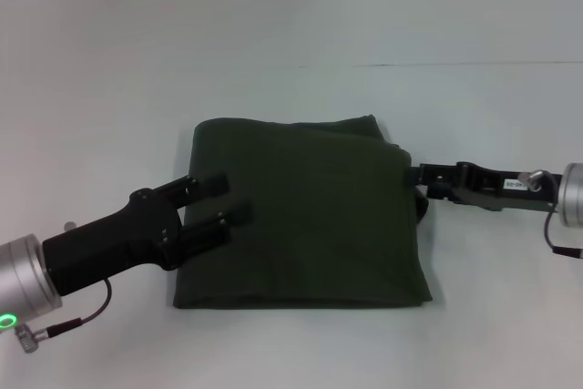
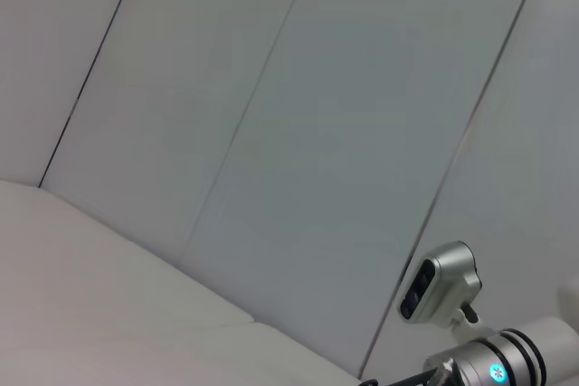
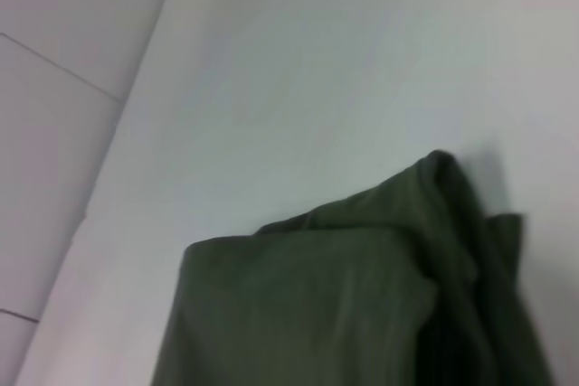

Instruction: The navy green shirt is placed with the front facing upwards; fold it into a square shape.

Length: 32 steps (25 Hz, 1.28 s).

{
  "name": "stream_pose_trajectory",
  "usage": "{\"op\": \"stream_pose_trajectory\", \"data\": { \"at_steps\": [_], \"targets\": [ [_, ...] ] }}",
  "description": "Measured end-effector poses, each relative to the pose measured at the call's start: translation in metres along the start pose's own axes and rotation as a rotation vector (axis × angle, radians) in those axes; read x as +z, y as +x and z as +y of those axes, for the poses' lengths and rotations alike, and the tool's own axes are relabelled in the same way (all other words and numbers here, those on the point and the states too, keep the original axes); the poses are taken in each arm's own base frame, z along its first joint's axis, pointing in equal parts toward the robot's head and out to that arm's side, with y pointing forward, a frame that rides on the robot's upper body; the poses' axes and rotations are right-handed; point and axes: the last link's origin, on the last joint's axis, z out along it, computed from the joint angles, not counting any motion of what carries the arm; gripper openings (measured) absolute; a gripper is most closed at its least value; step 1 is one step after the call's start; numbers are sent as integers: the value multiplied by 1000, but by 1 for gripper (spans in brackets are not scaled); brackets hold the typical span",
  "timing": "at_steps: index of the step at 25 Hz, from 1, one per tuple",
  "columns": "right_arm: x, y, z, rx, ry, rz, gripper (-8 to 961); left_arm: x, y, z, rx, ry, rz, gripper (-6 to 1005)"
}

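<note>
The white table (image 1: 291, 6) fills the head view, and the navy green shirt (image 1: 305, 216) lies near its middle, folded into a nearly square block. The block has no clear long axis; its far edge is a little narrower than its near edge, and its sides run roughly parallel to the table's. No lettering shows on the upper face. At the far right corner the layers bunch into a loose fold, seen in the right wrist view as stacked edges.

The left gripper (image 1: 219, 207) reaches over the shirt's left edge, its two fingers (image 1: 208, 185) spread apart above the cloth. The right gripper (image 1: 421, 179) sits at the shirt's right edge near that bunched corner; whether its fingers are apart or together cannot be told.
</note>
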Motion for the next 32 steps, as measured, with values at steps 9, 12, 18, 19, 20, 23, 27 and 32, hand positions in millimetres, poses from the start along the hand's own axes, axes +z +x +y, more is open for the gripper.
{"op": "stream_pose_trajectory", "data": {
  "at_steps": [9,12,18,19,20,23,27,32],
  "targets": [
    [13,8,11,53,-30,29,697,2,3,-6,16,34,7,672],
    [15,15,14,97,-54,59,689,2,4,-8,21,50,13,671],
    [17,15,17,100,-62,63,690,2,5,-10,38,55,12,673],
    [18,14,18,98,-62,61,690,2,6,-10,39,56,13,674],
    [20,13,20,95,-63,60,690,2,6,-10,39,55,13,674],
    [27,11,25,82,-61,49,690,2,6,-10,41,54,13,673],
    [40,8,30,64,-41,24,689,2,6,-11,41,59,17,672],
    [52,10,29,47,-10,-4,683,2,4,-11,27,67,21,674]
  ]
}}
